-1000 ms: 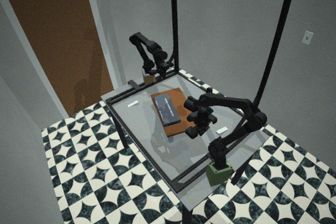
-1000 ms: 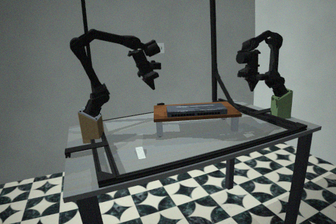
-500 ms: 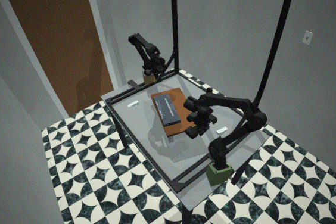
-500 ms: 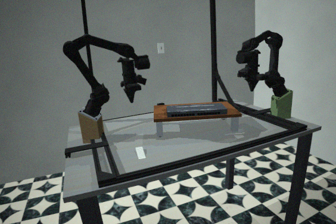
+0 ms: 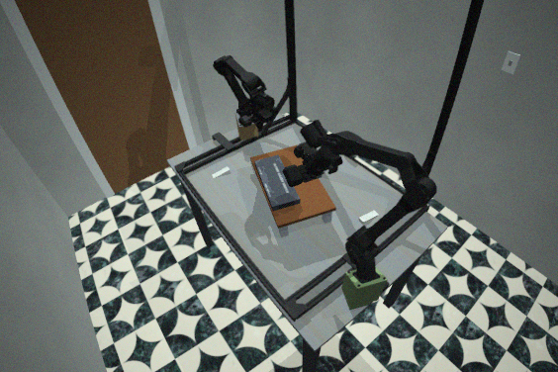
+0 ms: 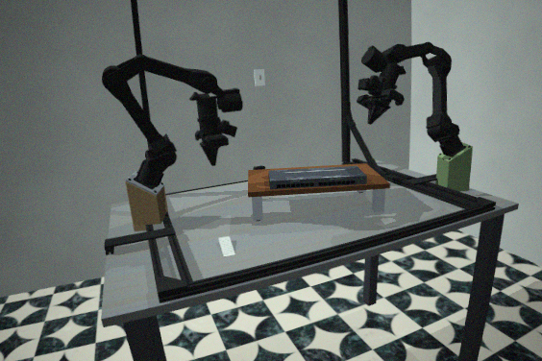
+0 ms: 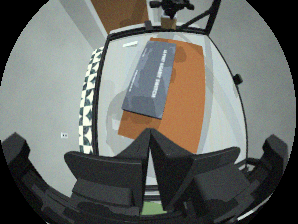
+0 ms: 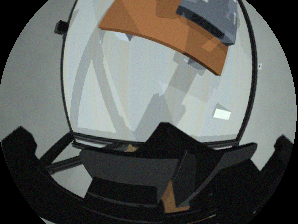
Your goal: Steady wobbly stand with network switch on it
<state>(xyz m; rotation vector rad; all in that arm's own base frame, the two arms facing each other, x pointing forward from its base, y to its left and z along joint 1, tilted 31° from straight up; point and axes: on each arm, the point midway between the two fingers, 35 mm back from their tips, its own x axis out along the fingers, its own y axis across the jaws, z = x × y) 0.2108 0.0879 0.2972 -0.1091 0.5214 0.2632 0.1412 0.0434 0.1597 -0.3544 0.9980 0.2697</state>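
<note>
Nearest in the exterior view: one wedge (image 5: 221, 172) (image 6: 227, 246) (image 7: 130, 44) (image 8: 221, 114), flat on the counter (image 5: 220, 208) (image 6: 209, 216) (image 7: 225, 125) (image 8: 130, 85), apart from the stand (image 5: 314, 203) (image 6: 261, 180) (image 7: 190, 90) (image 8: 145, 22). Right tool (image 5: 246, 121) (image 6: 213, 164) (image 7: 170, 11) (image 8: 164, 125): clenched, empty, raised.

Mid-range: network switch (image 5: 279, 185) (image 6: 316, 178) (image 7: 150, 75) (image 8: 210, 20) on the stand's board, towards one long edge. Short leg: cannot tell.

Method, judged: find the low corner first; open fully, pinch a wedge by its sides, slide it thin end first under that foot, stop once snug. Overdriving would tip the board.

Farther: left tool (image 5: 306, 173) (image 6: 371, 122) (image 7: 150, 130) clenched, empty, above the stand. Second wedge (image 5: 368, 216) unused. Containers: none seen.
</note>
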